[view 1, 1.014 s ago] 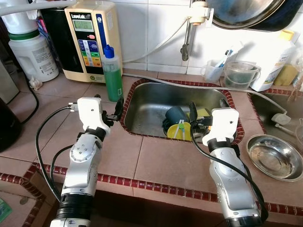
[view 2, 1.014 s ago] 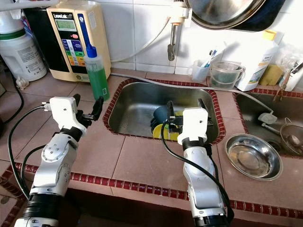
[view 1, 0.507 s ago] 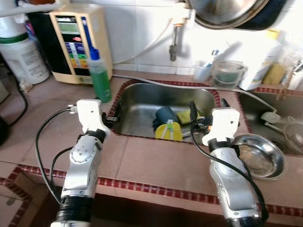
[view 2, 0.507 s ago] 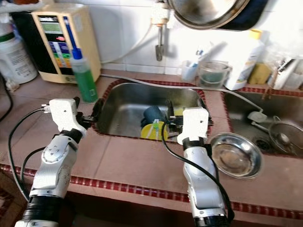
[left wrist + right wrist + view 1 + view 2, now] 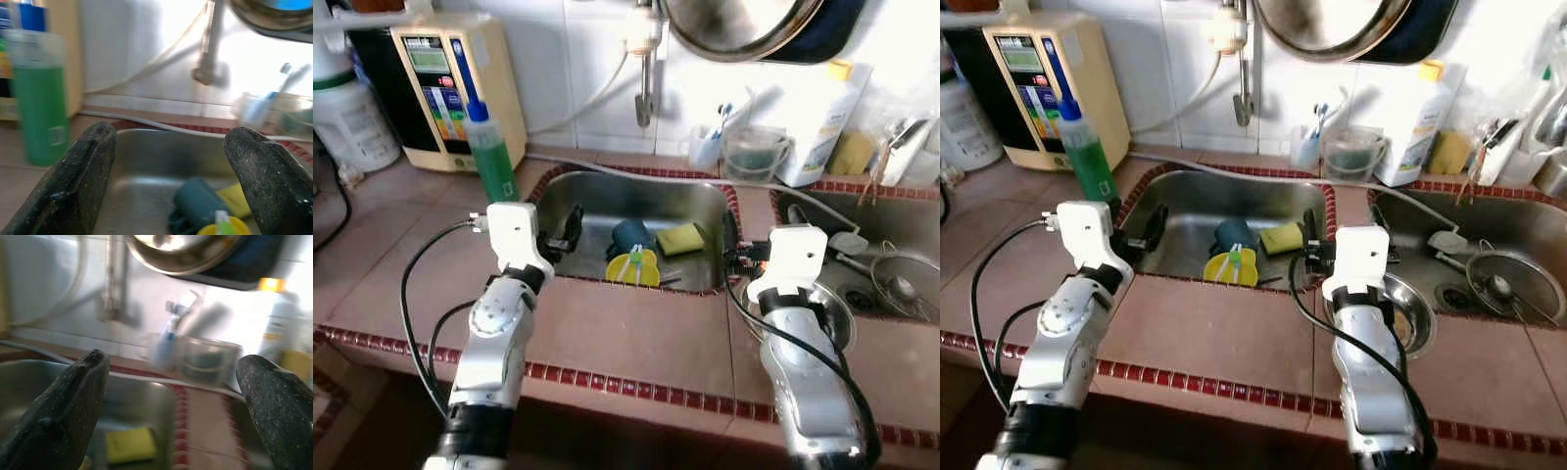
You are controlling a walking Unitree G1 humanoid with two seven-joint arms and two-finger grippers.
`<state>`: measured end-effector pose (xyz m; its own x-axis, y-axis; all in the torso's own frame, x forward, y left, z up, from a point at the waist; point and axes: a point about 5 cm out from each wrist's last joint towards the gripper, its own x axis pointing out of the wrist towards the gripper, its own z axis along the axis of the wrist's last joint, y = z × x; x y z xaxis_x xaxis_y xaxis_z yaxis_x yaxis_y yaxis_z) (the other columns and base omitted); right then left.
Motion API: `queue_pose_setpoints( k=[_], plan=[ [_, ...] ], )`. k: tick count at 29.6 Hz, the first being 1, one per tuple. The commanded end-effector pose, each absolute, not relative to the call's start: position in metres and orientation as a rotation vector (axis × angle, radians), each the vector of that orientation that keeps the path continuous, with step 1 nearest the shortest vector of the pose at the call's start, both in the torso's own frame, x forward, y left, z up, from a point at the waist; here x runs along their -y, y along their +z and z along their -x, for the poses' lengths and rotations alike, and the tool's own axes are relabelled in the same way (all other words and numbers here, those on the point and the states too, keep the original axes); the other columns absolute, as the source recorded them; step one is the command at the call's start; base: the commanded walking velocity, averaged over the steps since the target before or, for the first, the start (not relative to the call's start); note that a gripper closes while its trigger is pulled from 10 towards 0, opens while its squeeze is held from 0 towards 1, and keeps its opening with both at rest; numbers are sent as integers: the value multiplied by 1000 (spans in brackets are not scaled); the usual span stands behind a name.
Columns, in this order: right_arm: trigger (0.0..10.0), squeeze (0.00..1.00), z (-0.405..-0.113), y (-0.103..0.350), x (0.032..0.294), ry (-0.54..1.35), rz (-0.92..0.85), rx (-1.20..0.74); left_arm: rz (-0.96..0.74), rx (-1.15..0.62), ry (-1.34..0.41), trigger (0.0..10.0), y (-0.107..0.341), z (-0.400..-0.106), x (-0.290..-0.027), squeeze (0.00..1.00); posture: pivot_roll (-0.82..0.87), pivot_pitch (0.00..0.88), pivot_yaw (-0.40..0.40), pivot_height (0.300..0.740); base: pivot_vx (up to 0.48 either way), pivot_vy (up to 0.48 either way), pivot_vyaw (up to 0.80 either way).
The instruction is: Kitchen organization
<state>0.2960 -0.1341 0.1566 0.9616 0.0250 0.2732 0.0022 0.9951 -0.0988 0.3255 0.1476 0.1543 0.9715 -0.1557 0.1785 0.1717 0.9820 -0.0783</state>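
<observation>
Status: early stage. Judging by the scene, no item has been picked up or put away yet.

Left gripper [image 5: 560, 227]: held over the near left rim of the sink [image 5: 607, 186], fingers spread wide, holding nothing. In the left wrist view both fingers [image 5: 73, 181] frame the basin with a clear gap between them.

Right gripper [image 5: 1310, 247]: held over the tiled strip at the sink's right rim, fingers spread wide, also empty. The right wrist view shows the gap open toward the far wall.

Items still in the sink:
- teal cup [image 5: 631, 235], lying on its side near the middle of the basin;
- yellow lid [image 5: 632, 269], touching the cup on its near side;
- sponge [image 5: 679, 239], just right of the cup.

Items on the counter:
- steel bowl [image 5: 1408, 318], right of the sink, partly hidden by the right arm;
- green soap bottle [image 5: 493, 162], upright at the sink's far left corner;
- strainer [image 5: 1513, 284], in the second basin at far right.

Remaining work, as judged: all sorting of the sink contents and the loose bowl. Both grippers stand near the sink items, the left nearer the cup and lid, so a first grasp there appears to be the next step.
</observation>
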Motion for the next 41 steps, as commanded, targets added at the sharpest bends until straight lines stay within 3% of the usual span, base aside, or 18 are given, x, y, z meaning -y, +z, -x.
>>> queue_pose_setpoints(
  k=[1,41],
  plan=[
    [10000,0,-296,159,141,-11,107,284,94,175,-173,10000,157,-326,-145,0,-165,0,25,740,0,-349,0],
    [10000,0,-291,155,137,-2,70,255,97,160,-225,10000,155,-324,-140,0,-171,0,29,740,0,-252,0]
  ],
)
